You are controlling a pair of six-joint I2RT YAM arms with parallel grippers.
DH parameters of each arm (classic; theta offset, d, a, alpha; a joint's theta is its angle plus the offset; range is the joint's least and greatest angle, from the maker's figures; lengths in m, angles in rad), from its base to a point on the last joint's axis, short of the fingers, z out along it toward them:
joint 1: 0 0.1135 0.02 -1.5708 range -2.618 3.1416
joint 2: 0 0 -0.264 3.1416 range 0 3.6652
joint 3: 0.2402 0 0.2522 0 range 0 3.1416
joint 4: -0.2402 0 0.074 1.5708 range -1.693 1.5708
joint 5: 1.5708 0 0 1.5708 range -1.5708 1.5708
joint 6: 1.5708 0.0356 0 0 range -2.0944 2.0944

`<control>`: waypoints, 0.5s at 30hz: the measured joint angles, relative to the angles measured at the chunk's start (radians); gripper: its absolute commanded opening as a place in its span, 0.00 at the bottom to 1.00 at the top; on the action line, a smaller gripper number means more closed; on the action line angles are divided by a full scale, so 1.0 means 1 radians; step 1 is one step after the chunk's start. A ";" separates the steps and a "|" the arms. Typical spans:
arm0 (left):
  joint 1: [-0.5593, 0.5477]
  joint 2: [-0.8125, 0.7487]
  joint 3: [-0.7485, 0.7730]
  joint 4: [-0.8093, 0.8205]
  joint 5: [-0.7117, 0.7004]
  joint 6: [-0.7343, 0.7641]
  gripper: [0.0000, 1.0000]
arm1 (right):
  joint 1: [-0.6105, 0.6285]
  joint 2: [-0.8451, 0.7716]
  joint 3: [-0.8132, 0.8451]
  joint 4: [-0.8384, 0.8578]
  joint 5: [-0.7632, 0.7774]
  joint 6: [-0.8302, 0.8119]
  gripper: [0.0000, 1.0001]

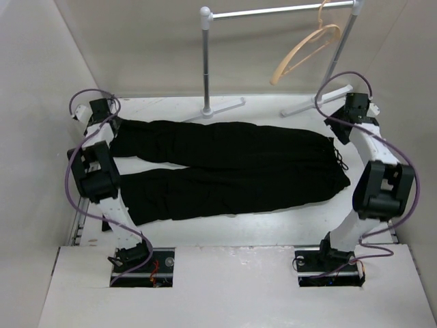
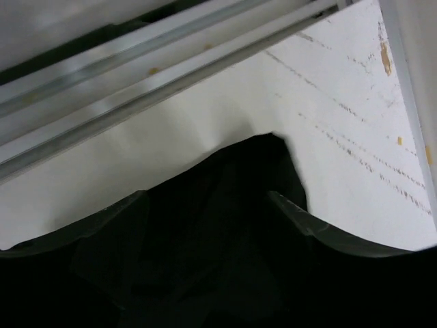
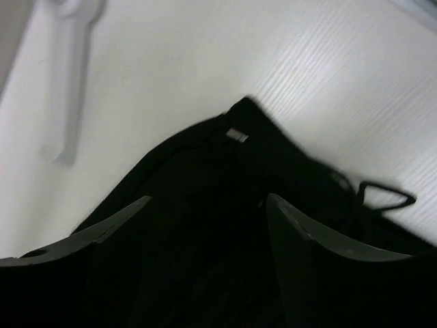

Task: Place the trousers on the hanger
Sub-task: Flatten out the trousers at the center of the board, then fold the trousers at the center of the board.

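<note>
Both open: left gripper (image 2: 205, 198), right gripper (image 3: 208, 198), above flat trousers (image 1: 225, 164).

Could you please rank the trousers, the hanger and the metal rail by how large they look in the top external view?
1. trousers, largest.
2. metal rail, though it is slightly cropped at the top edge.
3. hanger, clearly smallest.

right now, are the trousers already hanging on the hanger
No, the trousers lie flat on the table while the hanger hangs bare on the rail.
</note>
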 measured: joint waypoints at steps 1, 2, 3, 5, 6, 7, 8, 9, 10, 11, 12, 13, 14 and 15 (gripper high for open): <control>0.009 -0.060 -0.053 0.000 0.003 -0.002 0.61 | 0.027 -0.053 -0.033 0.018 0.003 0.003 0.62; 0.016 -0.122 -0.106 0.006 0.006 -0.002 0.61 | 0.056 -0.102 -0.069 0.037 0.003 0.010 0.51; 0.023 -0.181 -0.156 0.012 0.009 -0.005 0.60 | 0.091 -0.153 -0.109 0.057 0.003 0.019 0.37; 0.034 -0.281 -0.241 0.028 0.018 -0.012 0.60 | 0.163 -0.234 -0.188 0.090 -0.002 0.043 0.24; 0.037 -0.320 -0.279 0.040 0.025 -0.017 0.60 | 0.203 -0.267 -0.228 0.100 -0.007 0.056 0.24; 0.037 -0.349 -0.310 0.049 0.035 -0.022 0.60 | 0.236 -0.290 -0.258 0.103 -0.013 0.066 0.25; 0.036 -0.365 -0.335 0.058 0.047 -0.029 0.61 | 0.273 -0.311 -0.292 0.108 -0.020 0.076 0.27; 0.034 -0.372 -0.354 0.065 0.055 -0.036 0.61 | 0.303 -0.327 -0.319 0.108 -0.029 0.083 0.30; 0.032 -0.373 -0.372 0.070 0.068 -0.042 0.61 | 0.333 -0.342 -0.345 0.111 -0.039 0.090 0.35; 0.031 -0.369 -0.386 0.070 0.081 -0.047 0.61 | 0.357 -0.355 -0.367 0.113 -0.049 0.095 0.41; 0.031 -0.360 -0.395 0.068 0.095 -0.051 0.60 | 0.383 -0.369 -0.391 0.116 -0.058 0.099 0.46; 0.029 -0.344 -0.396 0.064 0.108 -0.055 0.57 | 0.408 -0.385 -0.415 0.126 -0.068 0.102 0.49; 0.027 -0.325 -0.395 0.068 0.121 -0.058 0.54 | 0.427 -0.400 -0.436 0.132 -0.076 0.104 0.52; 0.026 -0.308 -0.394 0.071 0.132 -0.062 0.49 | 0.447 -0.417 -0.459 0.140 -0.087 0.106 0.53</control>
